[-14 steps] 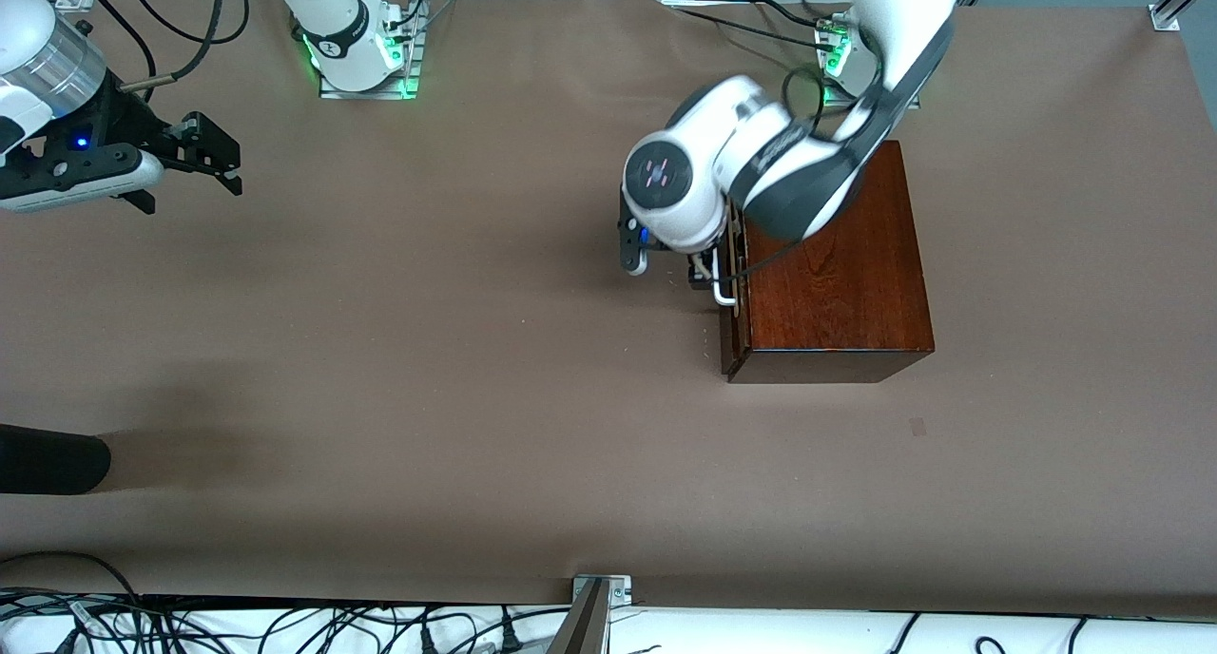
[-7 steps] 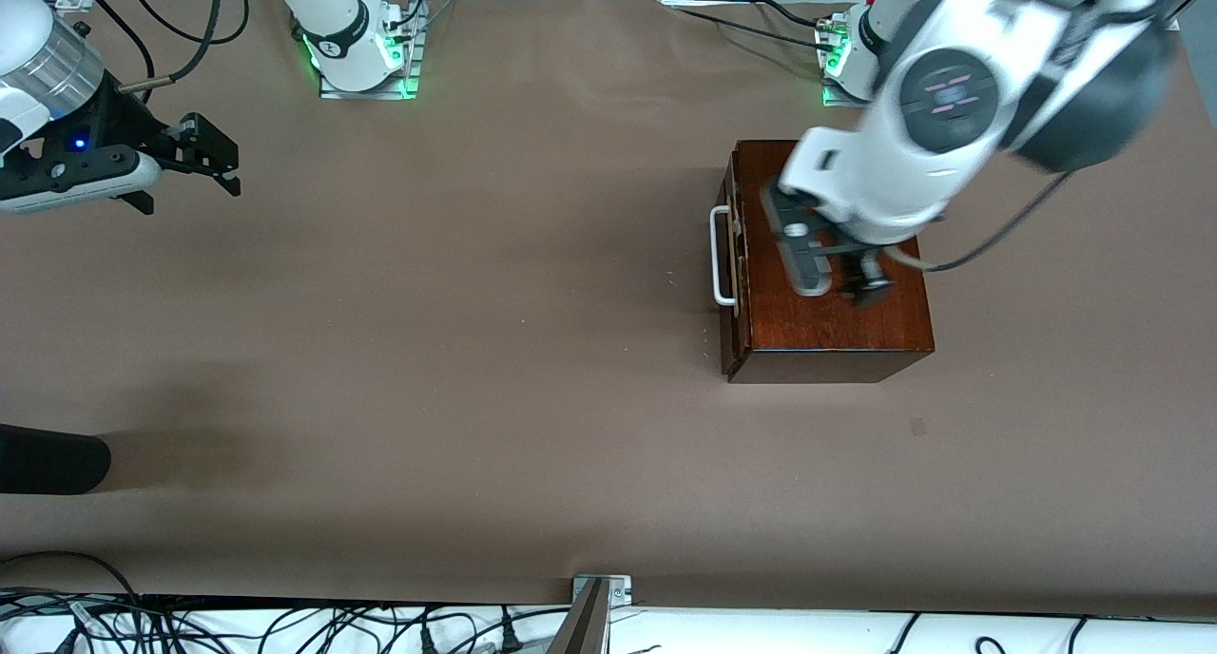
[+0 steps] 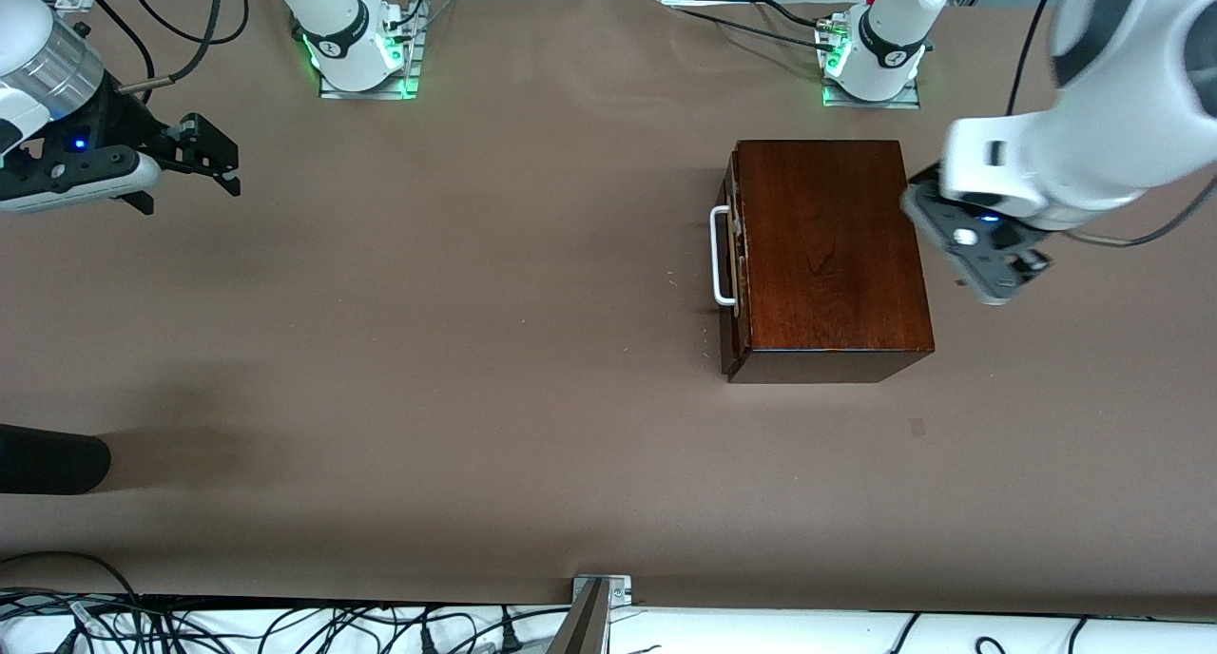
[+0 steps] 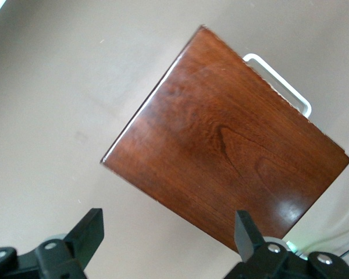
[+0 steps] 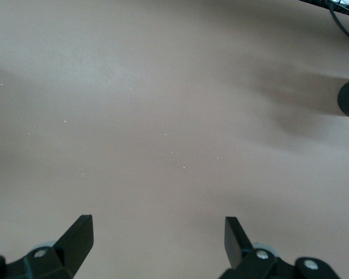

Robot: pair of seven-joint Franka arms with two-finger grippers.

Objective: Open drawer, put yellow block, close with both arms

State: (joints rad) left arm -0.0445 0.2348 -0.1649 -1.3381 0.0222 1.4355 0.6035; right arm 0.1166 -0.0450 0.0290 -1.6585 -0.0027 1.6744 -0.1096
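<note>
Left hand [image 3: 989, 264] open above table beside drawer [image 3: 730, 255], seemingly shut, right hand [image 3: 204, 155] open, waiting.

A robotics lab. A brown-covered table [image 3: 475, 350] carries two white robot arms on bolted metal base plates [image 3: 366, 79] lit green (top of the frame). Loose black cables [image 3: 285, 625] tangle along the bottom edge, with aluminium framing [image 3: 1174, 8] upper right.

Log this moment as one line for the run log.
drawer: shut | yellow block: unseen | left gripper: open, beside box | right gripper: open, waiting
</note>
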